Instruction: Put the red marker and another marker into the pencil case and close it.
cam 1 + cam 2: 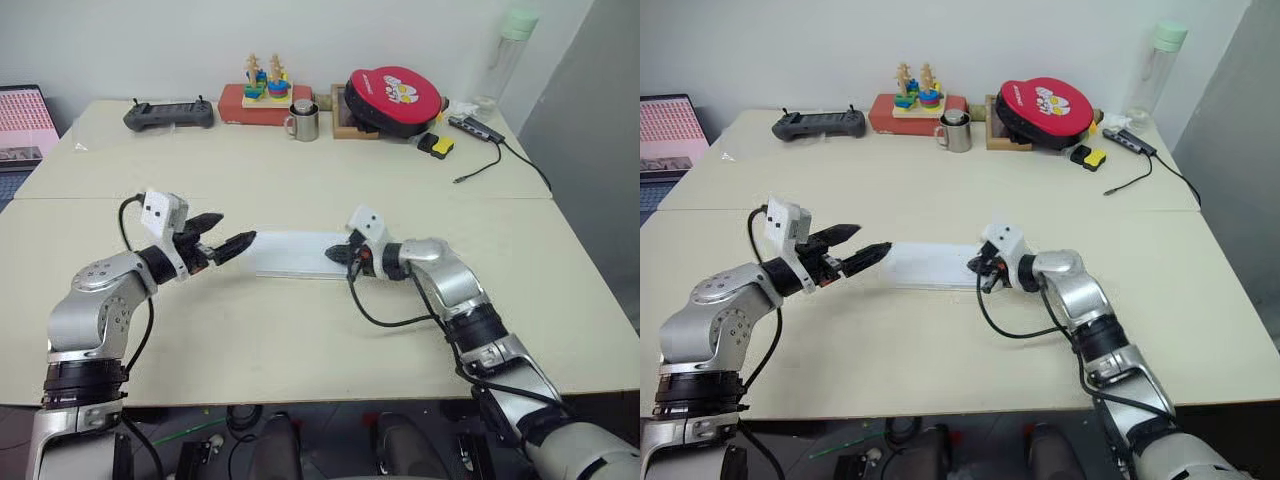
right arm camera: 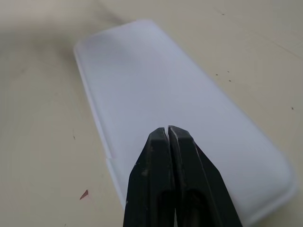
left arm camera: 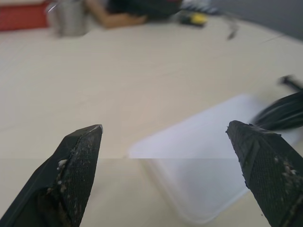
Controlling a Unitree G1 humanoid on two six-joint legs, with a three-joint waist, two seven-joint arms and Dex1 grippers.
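Observation:
The white pencil case [image 1: 295, 252] lies flat in the middle of the table with its lid down. My left gripper [image 1: 232, 230] hovers open at the case's left end, its two black fingers spread wide on either side of that corner [image 3: 208, 161]. At the case's right end, my right gripper [image 1: 340, 256] is shut, its fingertips pressed together right over the lid [image 2: 165, 90]; whether they touch it I cannot tell. The red marker and the other marker are out of view.
Along the table's far edge stand a black controller [image 1: 169, 115], a stacking toy on a red box [image 1: 265, 95], a metal mug [image 1: 303, 121] and a red round pouch [image 1: 393, 100]. A yellow-and-black block [image 1: 436, 145] and a cabled hub [image 1: 480, 128] lie far right.

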